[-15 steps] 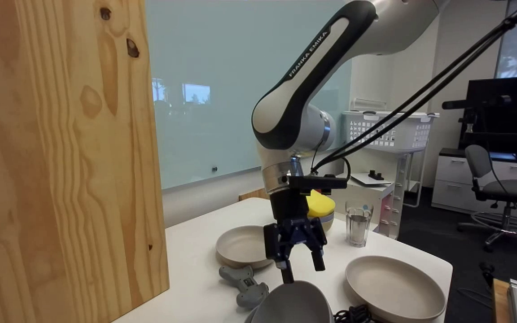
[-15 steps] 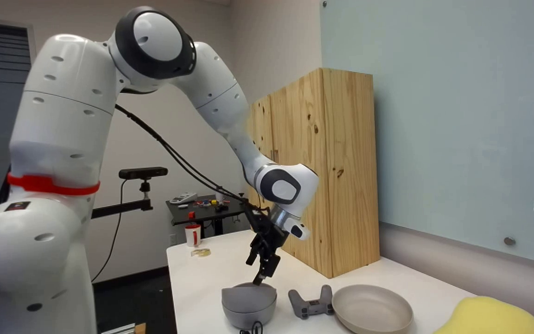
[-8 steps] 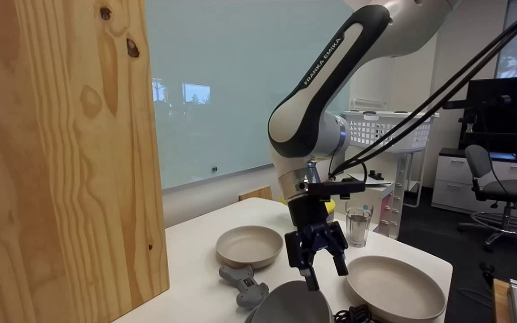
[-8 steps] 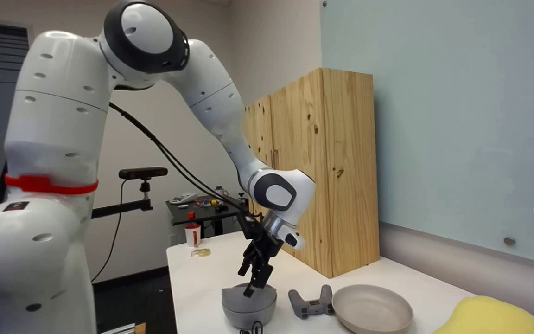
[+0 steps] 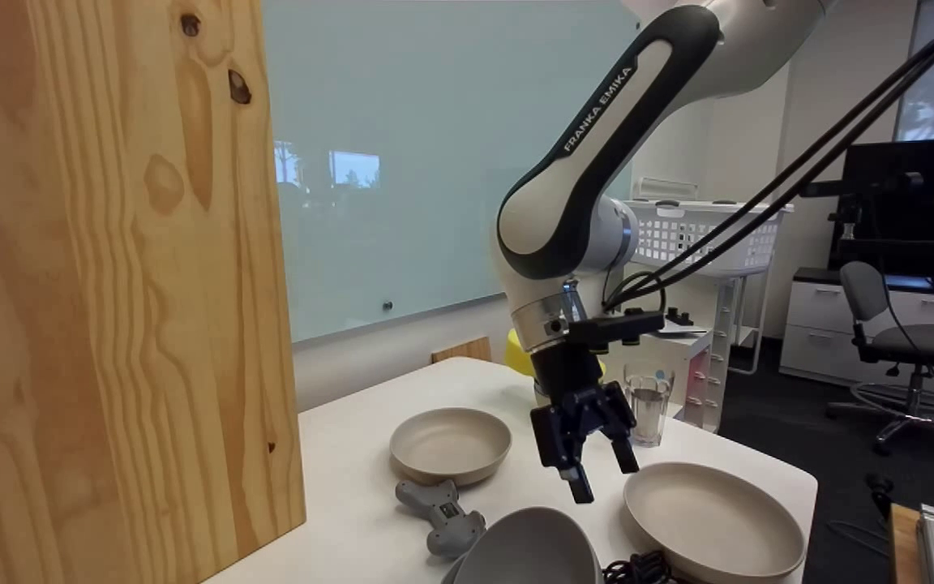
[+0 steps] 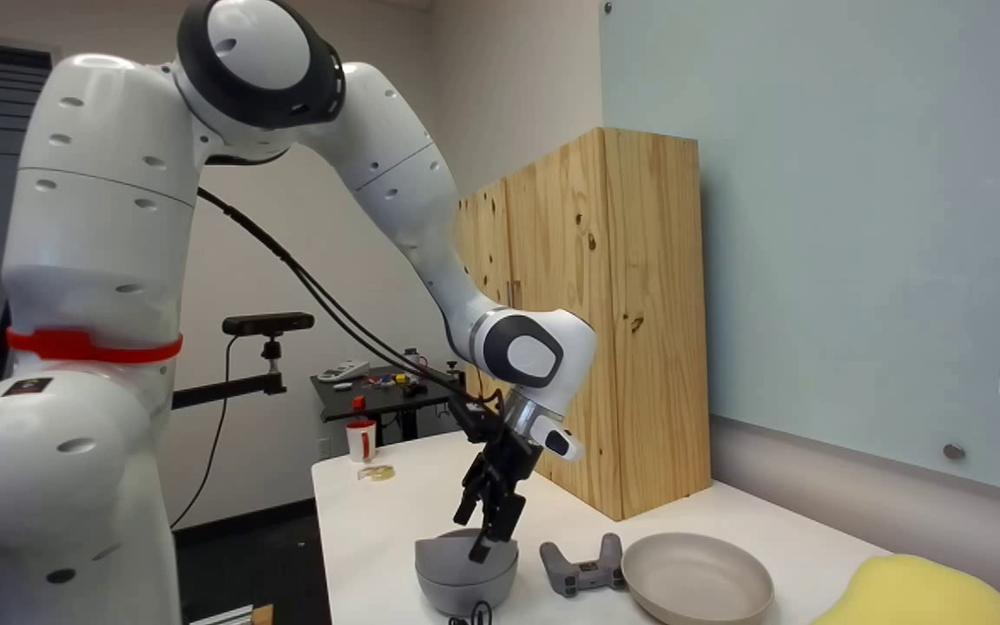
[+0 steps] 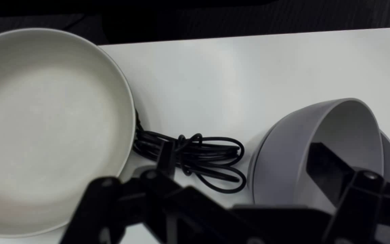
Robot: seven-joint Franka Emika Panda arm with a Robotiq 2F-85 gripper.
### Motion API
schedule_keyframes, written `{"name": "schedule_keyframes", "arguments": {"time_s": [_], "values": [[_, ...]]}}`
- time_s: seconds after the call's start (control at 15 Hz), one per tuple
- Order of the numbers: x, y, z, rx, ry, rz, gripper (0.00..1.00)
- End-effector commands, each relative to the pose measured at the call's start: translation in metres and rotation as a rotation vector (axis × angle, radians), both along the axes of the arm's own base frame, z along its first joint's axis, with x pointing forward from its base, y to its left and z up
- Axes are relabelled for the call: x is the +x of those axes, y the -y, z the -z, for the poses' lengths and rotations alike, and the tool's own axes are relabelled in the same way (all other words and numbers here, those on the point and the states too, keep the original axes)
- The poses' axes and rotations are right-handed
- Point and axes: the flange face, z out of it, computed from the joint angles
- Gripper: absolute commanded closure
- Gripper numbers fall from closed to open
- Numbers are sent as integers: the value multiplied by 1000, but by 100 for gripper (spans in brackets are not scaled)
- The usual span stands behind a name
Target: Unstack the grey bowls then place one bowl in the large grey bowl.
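Round matt grey bowl (image 7: 291, 144) tilted in lower twin (image 6: 465, 596), mouth rightward in wrist view; black gripper (image 5: 603, 477) spread wide, empty.

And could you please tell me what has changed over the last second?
In an exterior view, the jaws have shifted rightward, toward the wide beige bowl. Open throughout, they took hold of nothing and let nothing go. The upper grey bowl stays tilted in the lower grey bowl; the controller and the light taupe-grey bowl haven't moved.
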Motion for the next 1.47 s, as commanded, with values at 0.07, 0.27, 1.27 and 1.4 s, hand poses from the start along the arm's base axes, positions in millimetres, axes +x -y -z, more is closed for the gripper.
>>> {"name": "schedule_keyframes", "arguments": {"time_s": [0.07, 0.27, 1.27, 1.4], "values": [[8, -7, 7, -11, 35, -15, 0], [16, -13, 7, -8, 76, -15, 0], [12, -40, 36, 54, 62, -1, 29], [12, -39, 34, 56, 68, 4, 47]]}}
